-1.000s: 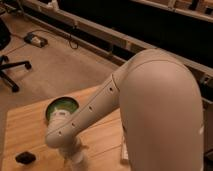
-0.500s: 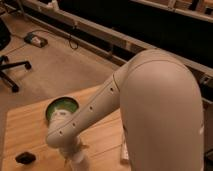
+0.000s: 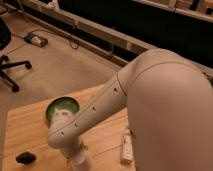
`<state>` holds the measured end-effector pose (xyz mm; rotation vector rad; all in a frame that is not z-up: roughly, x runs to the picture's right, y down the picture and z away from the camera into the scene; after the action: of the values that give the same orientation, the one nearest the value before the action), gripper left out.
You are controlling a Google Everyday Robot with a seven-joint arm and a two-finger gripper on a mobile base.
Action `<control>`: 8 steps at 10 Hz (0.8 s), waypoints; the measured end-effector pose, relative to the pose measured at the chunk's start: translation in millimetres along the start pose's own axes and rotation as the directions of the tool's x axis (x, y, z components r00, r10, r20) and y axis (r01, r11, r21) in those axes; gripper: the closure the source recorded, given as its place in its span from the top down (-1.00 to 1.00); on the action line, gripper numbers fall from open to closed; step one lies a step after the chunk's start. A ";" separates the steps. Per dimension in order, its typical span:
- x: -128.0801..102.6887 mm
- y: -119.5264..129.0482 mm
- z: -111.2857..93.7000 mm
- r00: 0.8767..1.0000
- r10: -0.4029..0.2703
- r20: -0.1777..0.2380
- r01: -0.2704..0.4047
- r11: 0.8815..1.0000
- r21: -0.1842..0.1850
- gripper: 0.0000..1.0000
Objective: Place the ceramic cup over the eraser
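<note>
The eraser (image 3: 26, 158) is a small dark block lying on the wooden table (image 3: 30, 127) near its front left corner. My white arm reaches down from the right across the table. The gripper (image 3: 81, 163) is at the arm's lower end at the bottom edge of the view, to the right of the eraser and a little apart from it. The ceramic cup is not visible; the arm's end may be hiding it.
A green bowl (image 3: 61, 107) stands on the table behind the arm's wrist. A white bottle (image 3: 127, 147) lies on the table to the right. An office chair base (image 3: 10, 67) stands on the floor at the left.
The arm's lower end has edged slightly to the right. The eraser and the bowl have not moved.
</note>
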<state>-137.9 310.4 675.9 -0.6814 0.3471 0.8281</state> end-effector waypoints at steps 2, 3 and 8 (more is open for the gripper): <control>8.0 -0.3 -31.1 0.999 -0.008 0.040 0.008 1.000 0.002 0.30; 12.0 0.1 -44.3 0.999 -0.011 0.050 0.010 1.000 0.017 0.30; 32.2 -7.5 -36.6 1.000 0.011 0.023 -0.011 1.000 0.012 0.30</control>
<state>-112.5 300.0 634.8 -0.6587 0.3349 0.8430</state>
